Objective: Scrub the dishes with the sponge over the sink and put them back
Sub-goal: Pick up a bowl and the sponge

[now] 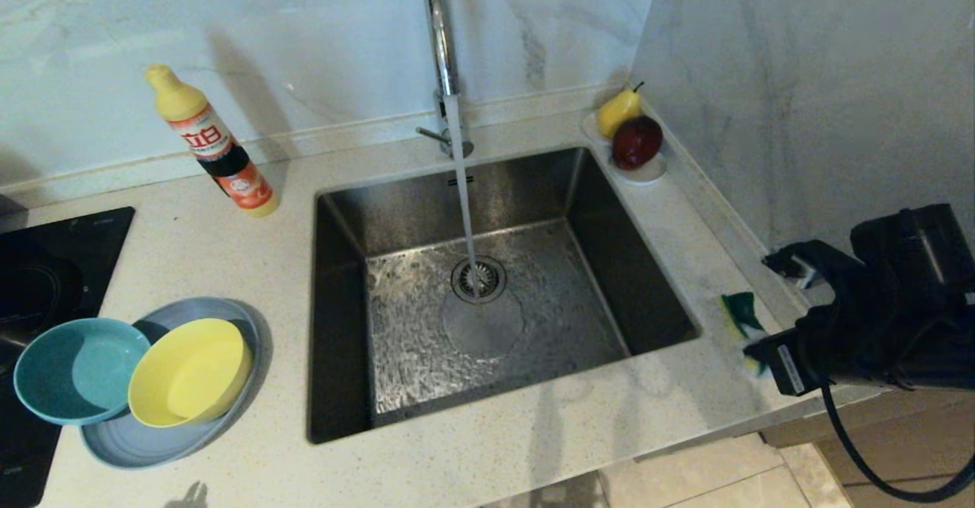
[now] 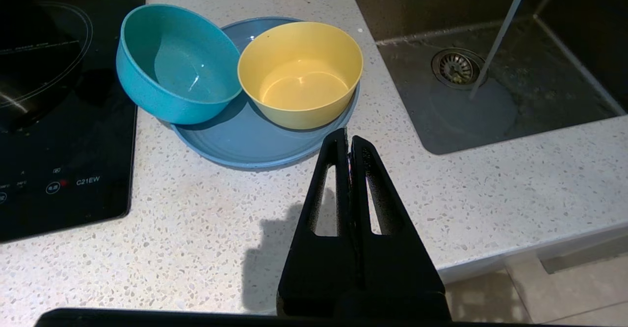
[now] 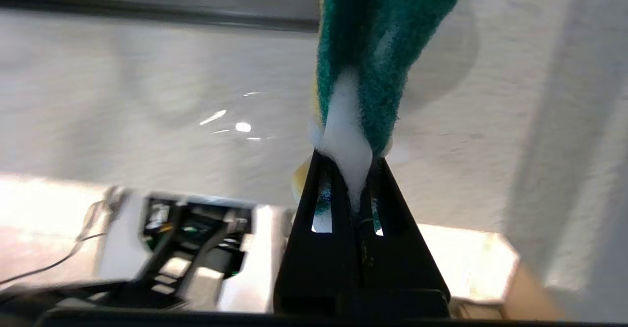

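Note:
A teal bowl [image 1: 76,369] and a yellow bowl [image 1: 190,371] rest on a grey-blue plate [image 1: 164,439] on the counter left of the sink [image 1: 487,295]. All three also show in the left wrist view: teal bowl [image 2: 179,64], yellow bowl [image 2: 300,72], plate [image 2: 245,140]. My left gripper [image 2: 349,138] hovers shut and empty over the counter just short of the plate. At the counter's right edge my right gripper [image 3: 347,163] is shut on the green-and-yellow sponge [image 3: 380,57], squeezing white foam from it. In the head view the sponge [image 1: 740,317] pokes out beside the right arm.
Water runs from the chrome tap [image 1: 442,43] onto the drain strainer [image 1: 478,278]. A dish soap bottle [image 1: 213,142] stands behind the sink's left side. A saucer with a pear and a red fruit [image 1: 632,138] sits at the back right. A black hob [image 1: 46,279] lies at the far left.

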